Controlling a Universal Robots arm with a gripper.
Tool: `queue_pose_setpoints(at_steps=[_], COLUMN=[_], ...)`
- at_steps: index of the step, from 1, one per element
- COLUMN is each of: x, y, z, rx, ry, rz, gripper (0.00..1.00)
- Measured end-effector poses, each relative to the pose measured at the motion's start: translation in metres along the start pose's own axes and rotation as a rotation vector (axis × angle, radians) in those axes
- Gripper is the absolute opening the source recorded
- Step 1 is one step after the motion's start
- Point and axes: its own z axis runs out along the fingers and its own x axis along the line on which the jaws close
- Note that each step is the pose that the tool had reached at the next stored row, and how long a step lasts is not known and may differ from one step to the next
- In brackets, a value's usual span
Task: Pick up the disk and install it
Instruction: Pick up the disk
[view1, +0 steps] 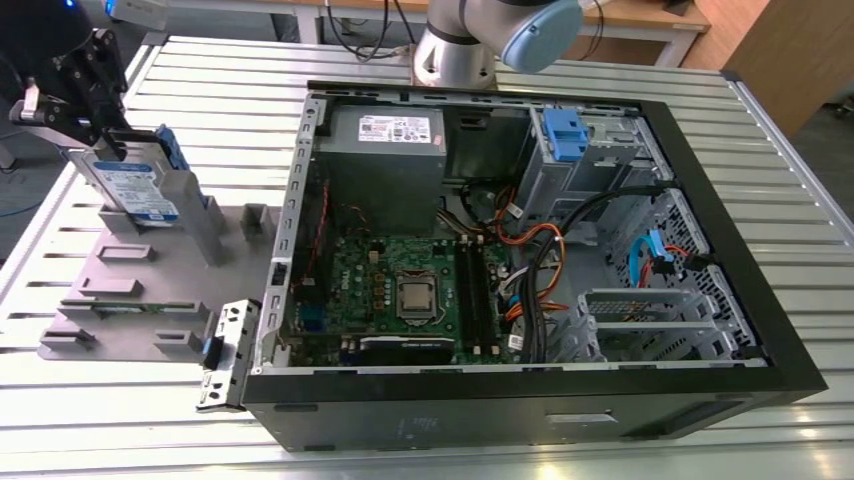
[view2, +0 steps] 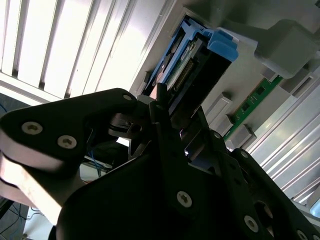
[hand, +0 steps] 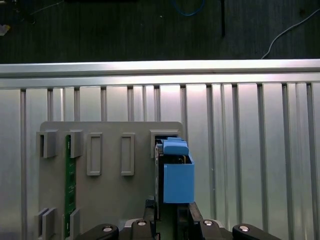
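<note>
Exterior view shows the claw (view1: 118, 138) gripping the disk (view1: 138, 190), on edge, long axis roughly upright.

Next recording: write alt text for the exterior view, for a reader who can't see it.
A black gripper is at the upper end of the disk, which stands on edge in a grey holder on a slatted metal table. On the exterior view's right lies an open computer case, its motherboard exposed.
</note>
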Motion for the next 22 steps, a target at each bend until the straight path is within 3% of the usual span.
queue_pose_setpoints(at_steps=[8,11,17,22], x=[0.0,-0.0001,-0.0008,-0.0015], y=[0.0,0.0,0.0002,0.0004], z=[-0.0001,-0.0033,-0.0176,-0.0342], rx=[0.0,-0.0001,0.0001,0.0001], ry=[-0.0001,0.0001,0.0,0.0], rz=[0.0,0.0,0.0,0.0], gripper=[0.35,0.35,0.35,0.35])
